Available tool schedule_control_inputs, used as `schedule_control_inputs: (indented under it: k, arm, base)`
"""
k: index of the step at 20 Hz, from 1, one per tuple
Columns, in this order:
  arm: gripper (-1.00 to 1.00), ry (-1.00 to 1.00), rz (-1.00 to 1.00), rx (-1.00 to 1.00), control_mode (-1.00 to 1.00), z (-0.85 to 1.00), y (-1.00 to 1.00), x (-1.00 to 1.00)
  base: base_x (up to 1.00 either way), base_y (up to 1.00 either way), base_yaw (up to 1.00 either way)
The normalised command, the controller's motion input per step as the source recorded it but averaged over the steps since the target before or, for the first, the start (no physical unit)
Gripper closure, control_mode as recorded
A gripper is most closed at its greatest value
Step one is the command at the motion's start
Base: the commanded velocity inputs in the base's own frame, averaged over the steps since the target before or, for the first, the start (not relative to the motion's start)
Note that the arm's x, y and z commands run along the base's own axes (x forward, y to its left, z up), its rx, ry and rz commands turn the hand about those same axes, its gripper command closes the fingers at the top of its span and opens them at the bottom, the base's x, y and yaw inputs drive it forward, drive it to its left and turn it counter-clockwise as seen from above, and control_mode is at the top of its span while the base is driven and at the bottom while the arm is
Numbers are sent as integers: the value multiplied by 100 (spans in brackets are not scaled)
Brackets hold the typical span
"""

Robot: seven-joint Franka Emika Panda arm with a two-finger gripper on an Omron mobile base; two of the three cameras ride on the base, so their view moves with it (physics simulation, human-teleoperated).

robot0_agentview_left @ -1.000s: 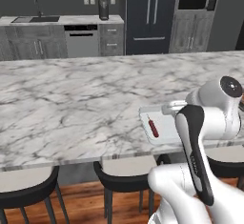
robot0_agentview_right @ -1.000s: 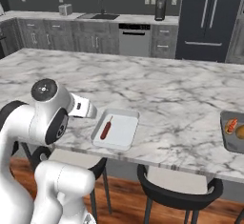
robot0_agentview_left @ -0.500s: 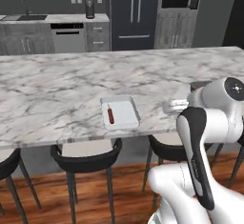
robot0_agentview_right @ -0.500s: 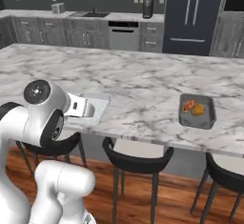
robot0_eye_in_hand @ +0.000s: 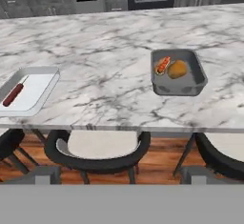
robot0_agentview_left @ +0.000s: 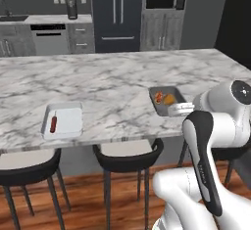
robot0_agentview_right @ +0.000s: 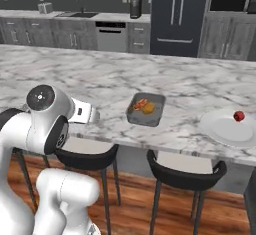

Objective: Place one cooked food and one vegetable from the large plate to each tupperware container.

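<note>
1. We see a long marbled surface with dark stools tucked under its near edge.
2. The dark grey tub sits near the surface's front edge, just ahead of our arm in the left base view; in the right base view it lies between the arm and the large plate.
3. Inside that tub we see two pieces of food side by side and touching or nearly so: a reddish-orange strip and a rounded golden-orange lump. What each one is, we cannot tell.
4. The pale tub rests well apart from the dark one, farther along the same front edge. It holds one slim red piece, lying lengthwise toward one side of the tub.
5. The large plate stands near the front edge too, beyond the dark tub as seen from the right base view, and not touching it. One small dark red round item sits on its far part.
6. Our claw is spread wide, its two finger tips far apart at the bottom of the hand view, with nothing between them. It hangs off the surface's front edge, above the stools and facing the two tubs, touching none of them.
</note>
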Motion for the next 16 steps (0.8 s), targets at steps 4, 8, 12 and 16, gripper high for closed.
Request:
schedule_control_inputs:
  k: [4, 8, 12, 16]
  arm:
    - [-100, 0, 0, 0, 100, 0, 0, 0]
    - [-100, 0, 0, 0, 100, 0, 0, 0]
    - [-100, 0, 0, 0, 100, 0, 0, 0]
    - [-100, 0, 0, 0, 100, 0, 0, 0]
  base:
    - [-9, -100, 0]
    - [7, -100, -5]
    - [71, -41, -7]
    - [100, -27, -8]
